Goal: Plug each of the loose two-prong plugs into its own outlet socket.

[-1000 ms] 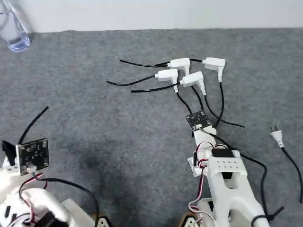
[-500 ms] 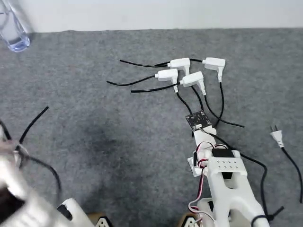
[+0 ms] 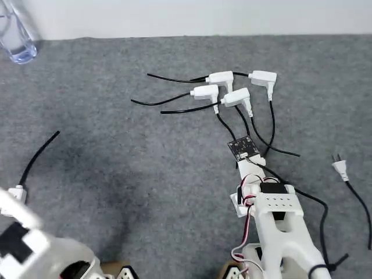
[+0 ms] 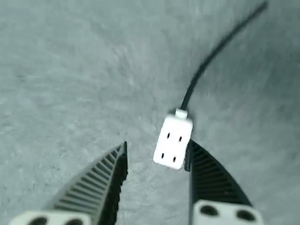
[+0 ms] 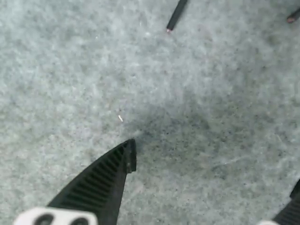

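- We find the left claw [image 4: 157, 145] partly open above a white socket [image 4: 173, 142] near the tabletop's [image 3: 116, 145] left edge.
- Right claw [image 5: 213, 164]: wide, over bare tabletop.
- Loose plug [image 3: 341, 167] lies by the right edge.

Worktop: from my console I see the worktop [image 3: 116, 174] covered edge to edge in grey, felt-like fabric.
Far left corner: I make out a clear container [image 3: 16, 36] standing on the fabric.
Far edge: a white wall [image 3: 203, 17] runs along it.
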`<state>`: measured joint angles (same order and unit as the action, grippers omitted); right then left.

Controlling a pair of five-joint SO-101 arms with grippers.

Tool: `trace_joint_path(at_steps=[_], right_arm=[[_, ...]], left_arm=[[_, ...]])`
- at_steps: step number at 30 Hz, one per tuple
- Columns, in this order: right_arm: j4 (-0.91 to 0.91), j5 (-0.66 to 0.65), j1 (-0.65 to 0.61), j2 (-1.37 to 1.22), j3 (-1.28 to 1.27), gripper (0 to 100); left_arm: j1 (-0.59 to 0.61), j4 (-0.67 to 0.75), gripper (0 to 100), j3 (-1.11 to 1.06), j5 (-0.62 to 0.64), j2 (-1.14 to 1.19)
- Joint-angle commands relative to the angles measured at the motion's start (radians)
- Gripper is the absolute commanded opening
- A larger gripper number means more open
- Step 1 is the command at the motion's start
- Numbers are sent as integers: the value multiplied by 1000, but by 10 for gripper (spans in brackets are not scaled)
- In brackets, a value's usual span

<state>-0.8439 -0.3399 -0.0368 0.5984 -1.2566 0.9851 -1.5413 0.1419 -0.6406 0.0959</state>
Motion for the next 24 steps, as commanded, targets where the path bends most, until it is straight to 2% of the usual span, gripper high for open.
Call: trace_joint_path(at_steps=[1,8,15,24], right_arm=[[19,6,-13,25,6,483],[19,6,-13,25,6,483],[19,6,-15,25,6,483],[19,6,-15,25,6,483]], left_arm=[[34,25,188,41,-195,150],[55,29,192,41,-371,304],[66,117,192,41,-370,414],[51,124,186,42,-307,505]])
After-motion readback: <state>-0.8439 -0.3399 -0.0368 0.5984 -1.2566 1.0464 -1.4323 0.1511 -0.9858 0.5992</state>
